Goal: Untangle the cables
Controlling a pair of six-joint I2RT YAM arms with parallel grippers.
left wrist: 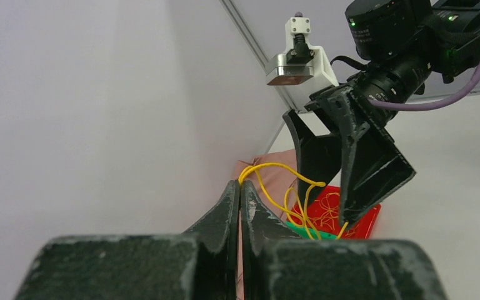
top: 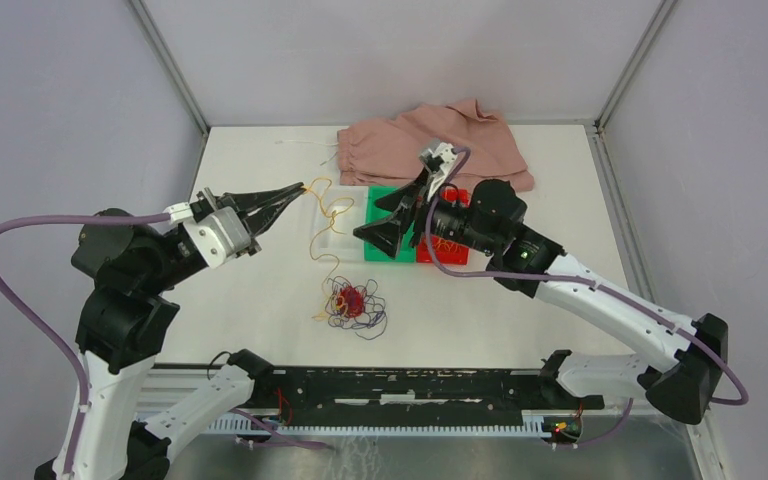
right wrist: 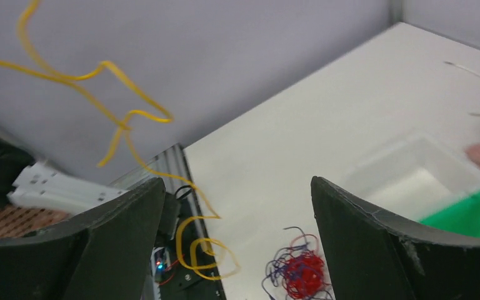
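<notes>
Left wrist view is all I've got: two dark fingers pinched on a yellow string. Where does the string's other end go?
Observer: From the left fingers the yellow cable hangs in loops above the table.
Operator: Does it just hang loose there?
Observer: Yes, it hangs clear of the clump with the red cable and the dark purple-blue cable.
Operator: And that other arm in front, is it holding anything?
Observer: Its own camera shows the right fingers wide apart with nothing between them.
</notes>
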